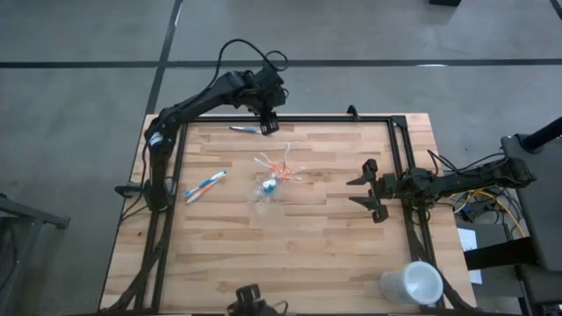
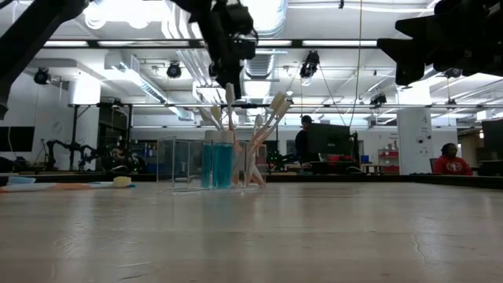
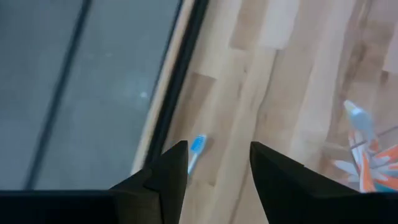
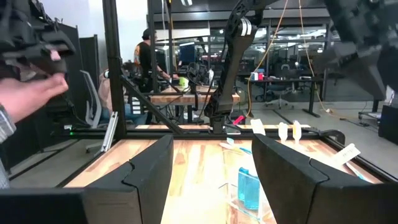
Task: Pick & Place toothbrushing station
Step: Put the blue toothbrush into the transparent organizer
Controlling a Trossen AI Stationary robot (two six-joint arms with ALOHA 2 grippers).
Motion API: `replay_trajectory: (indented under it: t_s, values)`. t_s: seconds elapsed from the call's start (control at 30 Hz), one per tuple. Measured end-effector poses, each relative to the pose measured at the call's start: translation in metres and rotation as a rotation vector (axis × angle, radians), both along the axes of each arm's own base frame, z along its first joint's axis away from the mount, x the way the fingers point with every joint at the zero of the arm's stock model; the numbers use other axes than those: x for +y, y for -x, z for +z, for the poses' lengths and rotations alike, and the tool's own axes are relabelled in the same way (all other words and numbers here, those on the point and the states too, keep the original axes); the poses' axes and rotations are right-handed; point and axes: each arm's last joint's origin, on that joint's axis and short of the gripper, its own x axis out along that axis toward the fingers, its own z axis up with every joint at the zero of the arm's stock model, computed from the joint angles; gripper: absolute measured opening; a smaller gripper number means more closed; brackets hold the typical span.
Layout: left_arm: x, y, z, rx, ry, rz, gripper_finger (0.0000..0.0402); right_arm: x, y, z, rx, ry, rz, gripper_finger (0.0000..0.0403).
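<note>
High view: clear cup (image 1: pixel 271 181) sits centre of frame on the table (image 1: pixel 334 254), w/ several toothbrushes (image 1: pixel 283 167) fanned out of it and the blue tube (image 1: pixel 268 186) inside. So most of the station looks loaded already. Left to do, by my read: one blue brush (image 1: pixel 246 130) lying upper centre near the table's far edge, plus a blue/orange pair (image 1: pixel 204 184) lying flat left of the cup. Left gripper (image 1: pixel 268 125) hovers just beside the blue brush, empty. Right gripper (image 1: pixel 369 189) waits right of centre, fingers spread, nothing in it. White cup (image 1: pixel 411 284) lower right, not part of this.

Low view: cup mid-frame, brushes upright in it w/ tube; left gripper (image 2: pixel 229 59) above.

Left wrist view: fingers parted, blue brush (image 3: pixel 195 149) between the tips but lower, not gripped.

Right wrist view: fingers apart, empty; tube (image 4: pixel 248 188) ahead lower centre.
</note>
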Motion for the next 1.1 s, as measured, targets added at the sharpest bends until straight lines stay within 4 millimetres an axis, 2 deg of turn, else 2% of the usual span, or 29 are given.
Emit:
replay_trajectory:
  t_s: [0.3, 0.47, 0.7, 0.93, 1.1]
  values:
    - [0.037, 0.011, -0.050, -0.074, 0.156, -0.022, 0.0177, 0.000, 0.000, 0.000, 0.001, 0.000, 0.000, 0.0215]
    - [0.062, 0.026, -0.065, -0.194, 0.264, -0.015, 0.0177, 0.000, 0.000, 0.000, 0.001, -0.001, 0.000, 0.0215]
    - [0.084, 0.030, -0.091, -0.346, 0.354, -0.023, 0.0177, 0.000, 0.000, 0.000, 0.001, 0.001, 0.000, 0.0215]
    - [0.091, 0.028, -0.127, -0.265, 0.425, 0.000, 0.0177, 0.000, 0.000, 0.000, 0.001, -0.001, 0.001, 0.0215]
    - [0.098, 0.027, -0.136, -0.179, 0.278, -0.046, 0.0177, 0.000, 0.000, 0.000, 0.000, 0.000, 0.000, 0.0215]
